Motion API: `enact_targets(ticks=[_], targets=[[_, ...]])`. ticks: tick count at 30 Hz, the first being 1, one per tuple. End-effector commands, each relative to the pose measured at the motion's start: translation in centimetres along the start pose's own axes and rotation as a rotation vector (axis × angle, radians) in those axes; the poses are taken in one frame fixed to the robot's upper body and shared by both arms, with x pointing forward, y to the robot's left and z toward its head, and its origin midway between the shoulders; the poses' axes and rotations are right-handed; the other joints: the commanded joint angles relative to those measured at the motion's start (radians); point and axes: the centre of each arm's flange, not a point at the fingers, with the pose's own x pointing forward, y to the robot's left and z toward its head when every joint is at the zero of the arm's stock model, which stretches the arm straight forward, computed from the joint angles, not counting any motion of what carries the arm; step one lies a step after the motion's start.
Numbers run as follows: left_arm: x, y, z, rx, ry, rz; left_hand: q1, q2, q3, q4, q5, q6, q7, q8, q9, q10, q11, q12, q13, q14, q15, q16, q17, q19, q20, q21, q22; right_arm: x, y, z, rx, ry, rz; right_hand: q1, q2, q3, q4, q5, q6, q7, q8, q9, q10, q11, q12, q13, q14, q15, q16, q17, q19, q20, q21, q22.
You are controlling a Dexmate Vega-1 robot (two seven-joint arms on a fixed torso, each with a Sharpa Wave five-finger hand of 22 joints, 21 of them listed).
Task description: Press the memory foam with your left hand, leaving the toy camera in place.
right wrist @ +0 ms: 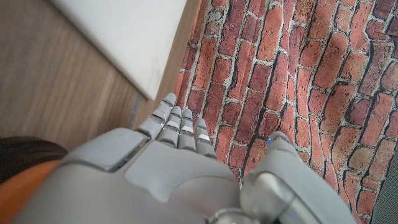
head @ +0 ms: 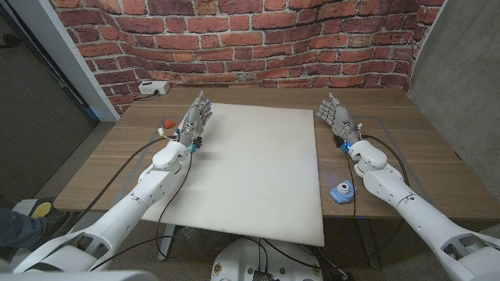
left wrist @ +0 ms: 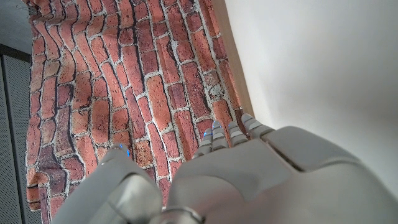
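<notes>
A: White foam, one slab (head: 254, 168), lies across the middle of the wooden table (head: 422, 140), reaching from near the far side to the near edge.

B: And the toy camera?

A: One only, small and blue (head: 341, 191), sitting on the bare wood just beside the slab's right edge, toward the near side. It lies between that edge and the right forearm.

B: How many hands does the robot show?

A: Two. The left hand (head: 197, 119) sits at the slab's far left corner, fingers stretched out toward the brick wall (head: 258, 39) and holding nothing. Whether it touches the foam cannot be told from the head view. In the left wrist view its fingers (left wrist: 227, 134) point along the slab's edge at the wall.

B: The right one?

A: The right hand (head: 336, 117) stands on the wood just off the slab's far right corner, fingers extended and loose, empty as well.

B: Anything else on the table?

A: One white power strip (head: 153, 88) at the far left corner, and one small red-and-white item (head: 167, 122) left of the left hand, too small to identify.
</notes>
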Motion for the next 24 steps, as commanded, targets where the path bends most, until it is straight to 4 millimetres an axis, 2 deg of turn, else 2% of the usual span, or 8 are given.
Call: enact_targets(ticks=[1, 7, 13, 15, 16, 17, 24], targets=[[-0.1, -0.1, 0.4, 0.046, -0.039, 0.013, 0.005, -0.004, 0.004, -0.001, 0.005, 0.009, 0.008, 0.008, 0.001, 0.005, 0.004, 0.005, 0.003, 0.0, -0.003, 0.005, 0.003, -0.008, 0.003, 0.004, 0.003, -0.5, 0.6, 0.1, -0.02, -0.009, 0.003, 0.011, -0.002, 0.007, -0.003, 0.003, 0.009, 0.018, 0.005, 0.002, 0.009, 0.001, 0.007, 0.003, 0.009, 0.003, 0.004, 0.005, 0.006, 0.001, 0.004, 0.001], [-0.6, -0.5, 1.2, 0.086, -0.081, 0.012, 0.007, -0.004, 0.0, -0.002, 0.009, 0.032, 0.005, 0.013, 0.001, 0.03, 0.002, 0.013, 0.003, 0.026, -0.004, 0.01, 0.003, 0.008, 0.007, 0.01, 0.003, -0.9, 0.9, 0.4, -0.039, -0.025, -0.004, 0.009, -0.005, 0.003, -0.005, 0.001, 0.014, 0.014, 0.007, 0.002, 0.015, 0.001, 0.009, 0.003, 0.015, 0.0, 0.005, 0.005, 0.008, 0.002, 0.002, 0.002], [-1.0, -0.7, 2.2, 0.204, -0.097, -0.003, 0.013, -0.004, -0.003, -0.005, 0.013, 0.062, 0.002, 0.02, 0.001, 0.058, -0.002, 0.02, 0.003, 0.053, -0.006, 0.014, 0.002, 0.028, 0.01, 0.016, 0.002, -1.4, 1.0, 0.4, -0.039, -0.045, -0.012, 0.008, -0.008, 0.0, -0.008, 0.001, 0.023, 0.013, 0.01, 0.002, 0.022, -0.001, 0.011, 0.002, 0.021, 0.001, 0.006, 0.004, 0.015, 0.002, 0.0, 0.002], [-1.0, -0.8, 2.3, 0.224, -0.136, -0.007, 0.021, -0.005, -0.009, -0.009, 0.018, 0.106, 0.002, 0.029, 0.002, 0.101, 0.0, 0.029, 0.004, 0.1, -0.007, 0.022, 0.002, 0.078, 0.006, 0.029, 0.001, -1.5, 1.0, 0.5, -0.037, -0.05, -0.012, 0.008, -0.008, 0.0, -0.008, 0.0, 0.024, 0.012, 0.01, 0.002, 0.023, 0.0, 0.011, 0.002, 0.022, 0.001, 0.006, 0.004, 0.016, 0.002, 0.0, 0.002], [-1.0, -1.0, 2.3, 0.227, -0.156, -0.014, 0.027, -0.008, -0.015, -0.012, 0.022, 0.14, 0.002, 0.034, 0.002, 0.132, 0.002, 0.033, 0.004, 0.139, -0.009, 0.026, 0.002, 0.14, 0.002, 0.046, 0.0, -1.5, 1.0, 0.5, -0.035, -0.052, -0.013, 0.008, -0.008, -0.001, -0.009, 0.0, 0.025, 0.012, 0.011, 0.002, 0.023, 0.0, 0.011, 0.002, 0.023, 0.001, 0.006, 0.004, 0.016, 0.002, -0.001, 0.002], [-1.0, -1.1, 2.3, 0.228, -0.174, -0.018, 0.03, -0.01, -0.018, -0.014, 0.025, 0.161, 0.002, 0.038, 0.002, 0.15, 0.001, 0.037, 0.004, 0.158, -0.012, 0.029, 0.002, 0.16, -0.001, 0.05, 0.0, -1.5, 1.1, 0.6, -0.039, -0.054, -0.009, 0.008, -0.008, -0.001, -0.009, 0.0, 0.025, 0.012, 0.011, 0.002, 0.024, 0.0, 0.011, 0.002, 0.023, 0.001, 0.006, 0.004, 0.016, 0.002, -0.001, 0.002], [-1.2, -1.9, 2.6, 0.313, -0.235, 0.009, 0.043, -0.019, -0.031, -0.022, 0.032, 0.246, -0.009, 0.053, 0.002, 0.225, -0.017, 0.048, 0.004, 0.235, -0.03, 0.036, 0.002, 0.212, 0.01, 0.053, -0.002, -1.8, 1.1, 1.1, -0.051, -0.045, -0.009, 0.007, -0.007, -0.002, -0.01, 0.0, 0.026, 0.011, 0.011, 0.002, 0.025, -0.001, 0.011, 0.002, 0.024, 0.0, 0.006, 0.004, 0.017, 0.002, -0.003, 0.002]])
